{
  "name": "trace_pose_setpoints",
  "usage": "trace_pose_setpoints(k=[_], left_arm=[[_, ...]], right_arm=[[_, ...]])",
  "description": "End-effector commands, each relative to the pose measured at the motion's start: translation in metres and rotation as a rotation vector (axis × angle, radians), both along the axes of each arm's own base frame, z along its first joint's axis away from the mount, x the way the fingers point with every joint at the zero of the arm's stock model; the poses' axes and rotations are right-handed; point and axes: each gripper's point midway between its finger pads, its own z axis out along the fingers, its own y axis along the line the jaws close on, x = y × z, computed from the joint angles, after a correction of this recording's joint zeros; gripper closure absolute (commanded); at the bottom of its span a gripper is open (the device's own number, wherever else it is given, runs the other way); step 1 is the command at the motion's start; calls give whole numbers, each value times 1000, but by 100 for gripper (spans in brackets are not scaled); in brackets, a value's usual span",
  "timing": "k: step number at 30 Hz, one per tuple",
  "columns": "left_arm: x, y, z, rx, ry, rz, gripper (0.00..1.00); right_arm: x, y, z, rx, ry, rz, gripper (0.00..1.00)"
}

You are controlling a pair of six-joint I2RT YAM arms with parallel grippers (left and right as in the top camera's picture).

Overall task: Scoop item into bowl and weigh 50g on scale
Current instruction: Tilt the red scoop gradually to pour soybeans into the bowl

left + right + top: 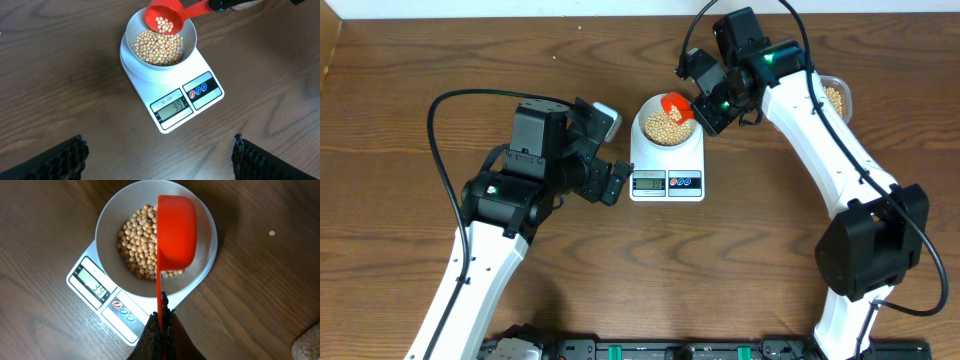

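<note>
The right hand (161, 321) is clamped hard on the thin handle of a red scoop (176, 230), its jaws pressed flat against the plastic. Just past the fingertips the scoop's cup hangs over the bowl (107, 225), rolled onto its side. The left wrist view shows only a few beans in it. Below, the beans (137, 240) cover the bowl's bottom in a shallow heap. The bowl sits on the scale (120, 312), whose display (95, 285) reads somewhere in the thirties; the last digit is unclear.

Farther off, the left hand (612, 152) hovers beside the scale over the surface (420, 60), spread wide and holding nothing. Farthest away, behind the right arm, a clear tub (835, 97) holds more beans.

This looks like the topping-up step, with the weight short of target. The next move calls for a slow wrist roll that drops a few beans at a time while the display is watched. Another scoopful from the tub is probably needed.
</note>
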Motion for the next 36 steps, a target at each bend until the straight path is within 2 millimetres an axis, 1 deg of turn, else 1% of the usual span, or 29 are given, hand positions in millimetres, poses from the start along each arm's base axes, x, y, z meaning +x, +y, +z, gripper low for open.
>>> trace_pose_setpoints(k=[1,18,29,36], left_arm=[[-2,-2,-1,-6,5,-12,6],[-2,-2,-1,-6,5,-11,6],[-2,-2,-1,-6,5,-12,5],[-2,-2,-1,-6,5,-12,6]], right_arm=[[3,4,22,6,-66,27,99],[1,5,24,16,-65,30,99],[-2,13,29,102,-36,52,99],[-2,9,37,189,-9,47,99]])
